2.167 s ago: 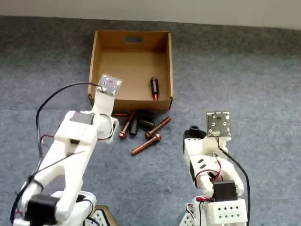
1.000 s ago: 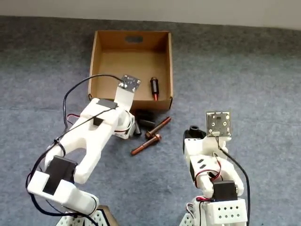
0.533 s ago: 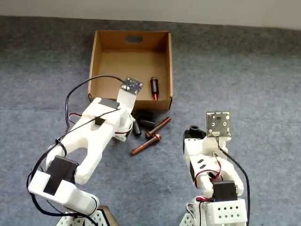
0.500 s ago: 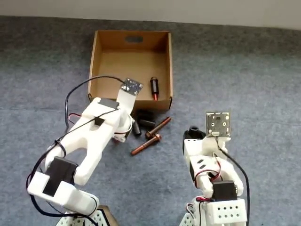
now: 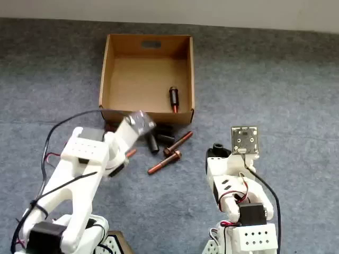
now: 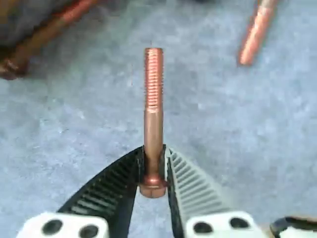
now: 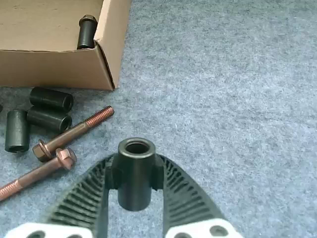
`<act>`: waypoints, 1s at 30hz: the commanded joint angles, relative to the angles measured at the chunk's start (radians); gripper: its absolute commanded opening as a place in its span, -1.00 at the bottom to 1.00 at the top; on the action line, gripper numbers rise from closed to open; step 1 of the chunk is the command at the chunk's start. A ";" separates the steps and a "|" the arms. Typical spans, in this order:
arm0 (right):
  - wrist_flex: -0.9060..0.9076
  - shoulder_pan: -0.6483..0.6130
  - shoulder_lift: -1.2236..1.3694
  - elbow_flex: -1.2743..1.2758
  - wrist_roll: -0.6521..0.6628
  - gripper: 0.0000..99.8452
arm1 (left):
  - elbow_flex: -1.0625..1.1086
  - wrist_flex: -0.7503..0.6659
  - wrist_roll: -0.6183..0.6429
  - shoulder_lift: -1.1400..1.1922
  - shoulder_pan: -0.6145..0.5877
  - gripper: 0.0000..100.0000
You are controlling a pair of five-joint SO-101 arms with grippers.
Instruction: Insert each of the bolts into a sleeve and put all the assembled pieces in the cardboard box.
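While the left gripper (image 6: 153, 154) is clamped on a bolt (image 6: 153, 99) just above its head, the grip covers a short stretch of shank only. The threaded end stands well out past the fingertips, unsupported.

Right gripper (image 7: 134, 161): closed on a sleeve (image 7: 132, 191), gripped by its sides, bore open and facing away from the pads. In the high view this sleeve (image 5: 218, 146) sits right of the table's centre, well apart from the left arm.

Box (image 5: 104, 79): toward the far edge of the table. One assembled piece (image 5: 174, 98) lies inside, beside the right wall. Loose bolts (image 5: 177, 143) and loose sleeves (image 5: 164, 138) lie on the table just before the box's near wall.

Risks, as judged:
- Pivoting. A short hold near the head leaves a long lever. Any off-axis contact at the bore's rim could swing the bolt between the pads.
- Misalignment. Both parts are carried in the air, so angular error in either wrist adds up. The thread tip may catch on the rim rather than enter.
- Sleeve slip. Axial push from the bolt acts along smooth sides held by friction alone. The sleeve could slide back or tilt.
- Drop. A released part would likely roll into the loose pile and need to be picked up again.
- Disturbance. The left arm works close over the loose parts, and a low pass could scatter them against the box.
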 commanded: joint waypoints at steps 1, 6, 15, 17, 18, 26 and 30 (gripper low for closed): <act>-0.021 -0.005 -0.012 -0.008 -0.005 -0.99 | 0.070 0.000 -0.181 -0.070 -0.007 -0.98; -0.021 -0.005 -0.012 -0.007 -0.005 -0.99 | 0.091 0.000 -0.302 -0.094 -0.010 -0.98; -0.021 -0.005 -0.012 -0.007 -0.005 -0.99 | 0.090 -0.014 -0.301 -0.091 -0.005 -0.56; -0.019 -0.005 -0.012 -0.007 -0.005 -0.99 | 0.090 -0.049 -0.299 -0.099 -0.012 -0.56; -0.019 -0.005 -0.012 -0.007 -0.005 -0.99 | 0.088 -0.058 -0.299 -0.099 -0.013 -0.58; -0.021 -0.005 -0.012 -0.007 -0.005 -0.99 | -0.058 0.091 -0.153 -0.101 -0.007 -0.76; -0.022 -0.005 -0.012 -0.007 -0.005 -0.99 | -0.108 0.104 0.081 -0.101 -0.005 -0.76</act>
